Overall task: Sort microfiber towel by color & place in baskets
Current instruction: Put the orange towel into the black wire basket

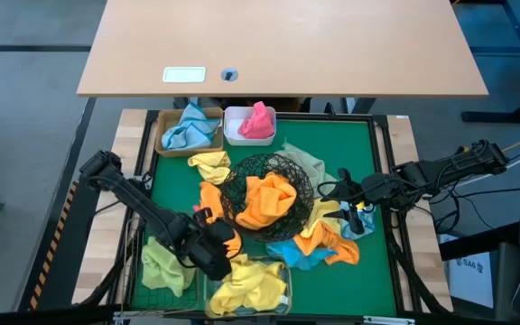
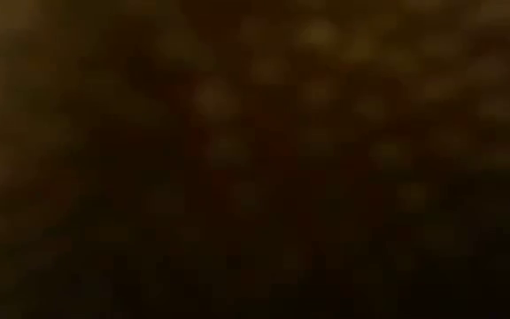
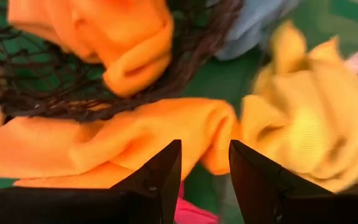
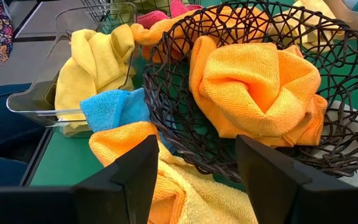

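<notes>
Green mat (image 1: 368, 162) holds five baskets. Wire bowl (image 1: 242, 181) at centre carries an orange towel (image 1: 264, 200); clear box (image 1: 283, 291) in front holds yellow ones (image 1: 242, 287). Loose towels lie around the bowl. They look soft, light and floppy: pinch a raised fold. Left gripper (image 1: 222, 248), by the box, jaws parted, empty; right gripper (image 1: 343, 191), right of bowl, jaws wide, empty. Low view dark, unreadable.

The towels (image 4: 253, 87) are soft, nubbly microfiber cloth. The round bowl (image 4: 185, 134) is dark matt wire; the clear box (image 4: 45, 93) is glossy plastic. The table (image 1: 287, 45) looks like smooth wood.
</notes>
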